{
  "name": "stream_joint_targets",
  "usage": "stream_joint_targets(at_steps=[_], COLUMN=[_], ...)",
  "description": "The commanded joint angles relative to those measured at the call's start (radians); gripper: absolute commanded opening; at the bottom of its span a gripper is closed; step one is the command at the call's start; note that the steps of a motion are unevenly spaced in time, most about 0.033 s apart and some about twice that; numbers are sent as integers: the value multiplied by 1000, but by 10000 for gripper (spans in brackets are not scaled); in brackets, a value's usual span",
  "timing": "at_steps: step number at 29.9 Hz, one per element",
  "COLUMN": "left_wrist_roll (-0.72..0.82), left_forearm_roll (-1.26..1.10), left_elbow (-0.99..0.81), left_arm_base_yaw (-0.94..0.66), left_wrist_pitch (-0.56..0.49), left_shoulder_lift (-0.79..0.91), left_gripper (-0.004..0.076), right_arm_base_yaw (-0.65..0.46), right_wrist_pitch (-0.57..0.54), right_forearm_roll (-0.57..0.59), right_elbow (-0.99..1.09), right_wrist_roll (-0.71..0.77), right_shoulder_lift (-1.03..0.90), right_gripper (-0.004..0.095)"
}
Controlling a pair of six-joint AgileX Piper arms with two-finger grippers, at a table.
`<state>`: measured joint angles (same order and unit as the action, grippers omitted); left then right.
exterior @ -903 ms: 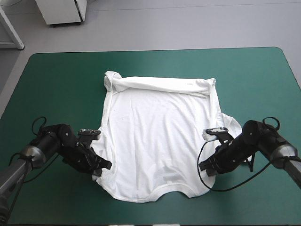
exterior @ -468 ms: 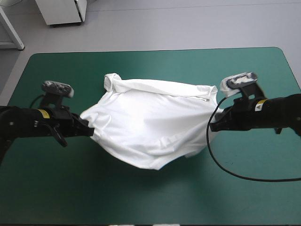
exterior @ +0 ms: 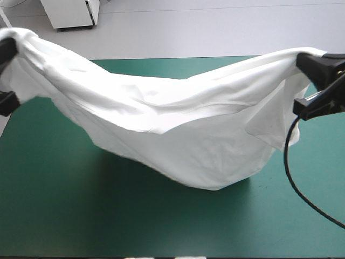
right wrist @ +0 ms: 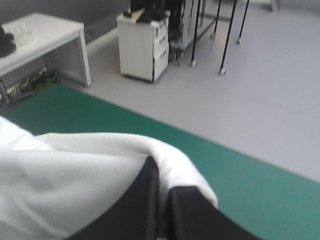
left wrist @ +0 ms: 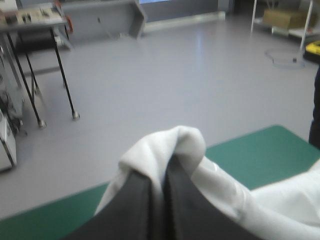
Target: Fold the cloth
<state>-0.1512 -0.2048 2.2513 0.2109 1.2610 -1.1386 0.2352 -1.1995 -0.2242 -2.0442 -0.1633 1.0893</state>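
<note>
Over teal-green table (exterior: pixel 64 216) the T-shirt (exterior: pixel 178 140) hangs stretched, sagging midway.

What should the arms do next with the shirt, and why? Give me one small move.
Probably raise both arms further together, so the shirt lifts clear. The left gripper and the right gripper are each shut on the shirt. It hangs stretched between them, its sagging middle low over the table.

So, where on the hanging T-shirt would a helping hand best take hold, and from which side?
Probably the T-shirt's sagging lower fold, from the table's near side: it hangs slack midway, while the left gripper and right gripper pinch both raised ends.
</note>
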Motion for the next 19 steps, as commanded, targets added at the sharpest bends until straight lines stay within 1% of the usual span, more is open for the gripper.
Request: stream_joint_targets(at_steps=[1,4,6,8,10,12,19], left_wrist_roll=[-11,-16,-16,-16,-16,-14,2], left_forearm_roll=[-22,-47,-52,-63,-68,-68,0], left_elbow=[191,274,295,297,295,286,234], left_arm_base_yaw=[7,7,7,7,7,7,7], left_wrist_pitch=[-9,-49,-58,-44,-5,27,26], left_shoulder_lift=[-23,-27,-27,-27,-27,-27,-63], left_gripper=[-9,-9,-9,-9,-9,-9,-9], right_arm_base_yaw=[-2,-2,-2,-2,-2,-2,-2], right_wrist_pitch=[147,197,229,236,236,232,234], right_forearm_roll=[2,12,12,12,3,-11,3], right_elbow=[-137,-224,-287,-329,-365,-367,-313], right_wrist_roll=[-19,-29,-34,-34,-34,-32,-30], right_shoulder_lift=[-12,-12,-12,-12,-12,-12,-1], right_gripper=[-7,-7,-7,-7,-7,-7,-7])
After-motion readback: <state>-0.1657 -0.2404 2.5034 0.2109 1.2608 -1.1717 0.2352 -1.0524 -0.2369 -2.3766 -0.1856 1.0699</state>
